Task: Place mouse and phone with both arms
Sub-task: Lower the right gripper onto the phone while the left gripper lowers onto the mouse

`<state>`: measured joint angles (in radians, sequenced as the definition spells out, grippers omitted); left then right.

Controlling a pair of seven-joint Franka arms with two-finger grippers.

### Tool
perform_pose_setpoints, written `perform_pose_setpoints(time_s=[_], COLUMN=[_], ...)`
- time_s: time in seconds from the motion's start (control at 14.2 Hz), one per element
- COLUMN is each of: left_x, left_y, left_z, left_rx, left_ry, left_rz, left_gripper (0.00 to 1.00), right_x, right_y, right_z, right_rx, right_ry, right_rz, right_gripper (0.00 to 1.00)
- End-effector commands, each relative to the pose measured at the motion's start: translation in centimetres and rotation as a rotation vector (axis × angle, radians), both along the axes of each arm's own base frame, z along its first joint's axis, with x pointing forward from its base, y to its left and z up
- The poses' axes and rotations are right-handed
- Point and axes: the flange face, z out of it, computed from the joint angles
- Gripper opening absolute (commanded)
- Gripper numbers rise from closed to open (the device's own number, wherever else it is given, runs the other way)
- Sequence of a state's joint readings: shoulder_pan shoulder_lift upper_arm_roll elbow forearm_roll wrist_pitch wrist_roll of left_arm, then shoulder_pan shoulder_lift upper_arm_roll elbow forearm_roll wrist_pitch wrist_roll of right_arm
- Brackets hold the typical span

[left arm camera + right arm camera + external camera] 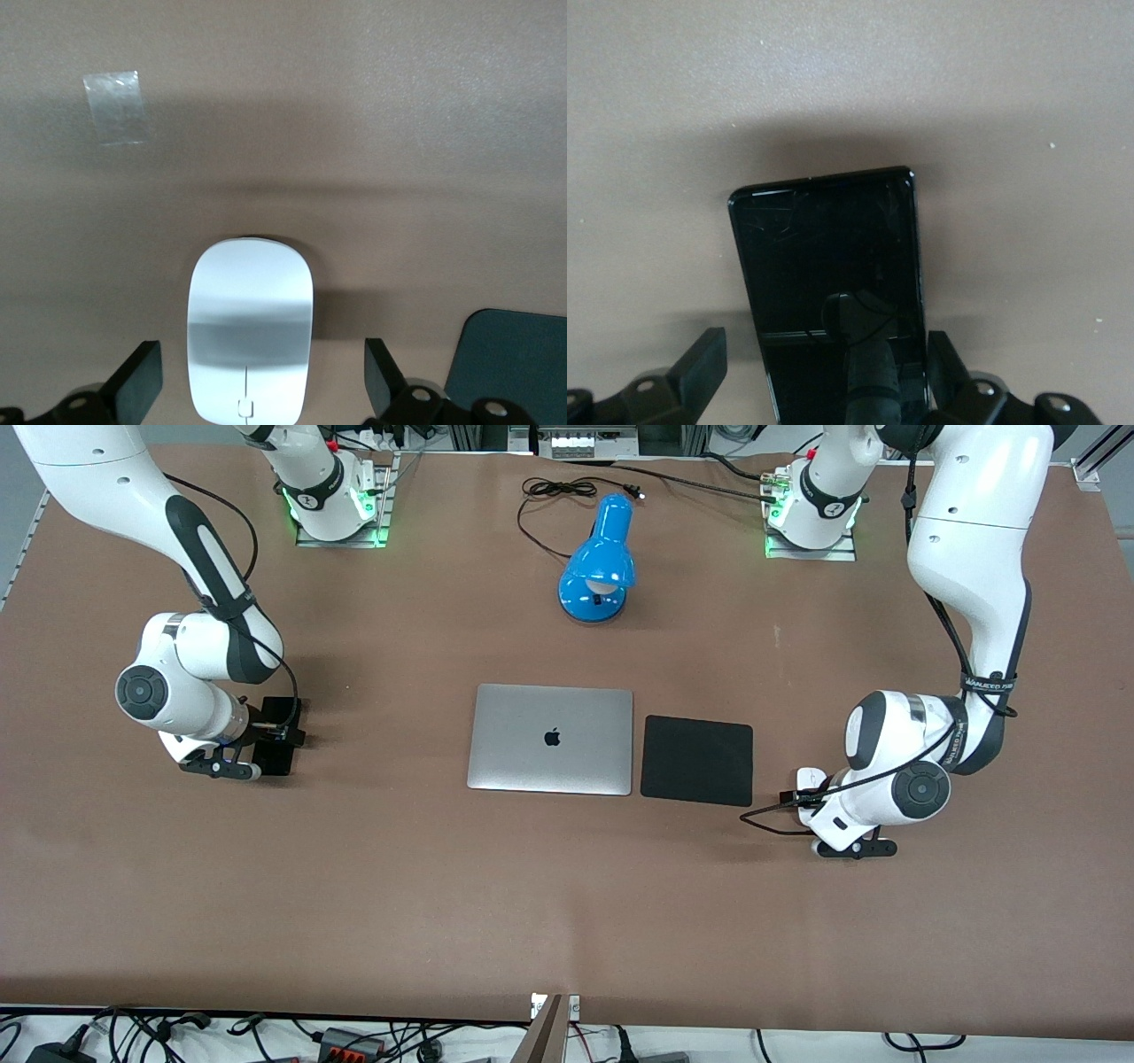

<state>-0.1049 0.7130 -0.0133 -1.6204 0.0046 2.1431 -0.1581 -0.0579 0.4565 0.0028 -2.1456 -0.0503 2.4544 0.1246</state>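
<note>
White mouse point(251, 332) – black phone point(833, 292) – flat

One mouse point(251, 329), one phone point(833, 283), one laptop point(551, 739), one pad point(697, 760), one lamp point(598, 562).

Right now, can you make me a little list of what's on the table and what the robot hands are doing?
mouse: white, flat on the table, toward the left arm's end
phone: black, flat on the table, toward the right arm's end
left end effector: open, fingers either side of the mouse
right end effector: open, fingers either side of the phone
laptop: silver, closed, mid-table
black pad: beside the laptop
blue lamp: farther from the front camera than the laptop
</note>
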Motion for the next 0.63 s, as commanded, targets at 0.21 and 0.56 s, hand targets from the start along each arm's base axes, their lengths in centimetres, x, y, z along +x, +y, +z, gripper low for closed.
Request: perform_pose_setpoints(time_s=[0.21, 0.56], left_x=[0.2, 0.2], left_y=[0.5, 1.2], left_z=[-0.6, -1.5], left_rx=[0.021, 0.018], left_ry=[-0.018, -0.024], left_rz=[-0.04, -0.031], left_gripper=[1.0, 1.0], right_x=[-0.3, -0.4], right_y=[-0.1, -0.3], right_z=[0.5, -0.2], right_rx=[-0.007, -0.047], right_ry=[0.009, 0.021], right_rz=[0.008, 0.047], right_gripper=[1.0, 1.0])
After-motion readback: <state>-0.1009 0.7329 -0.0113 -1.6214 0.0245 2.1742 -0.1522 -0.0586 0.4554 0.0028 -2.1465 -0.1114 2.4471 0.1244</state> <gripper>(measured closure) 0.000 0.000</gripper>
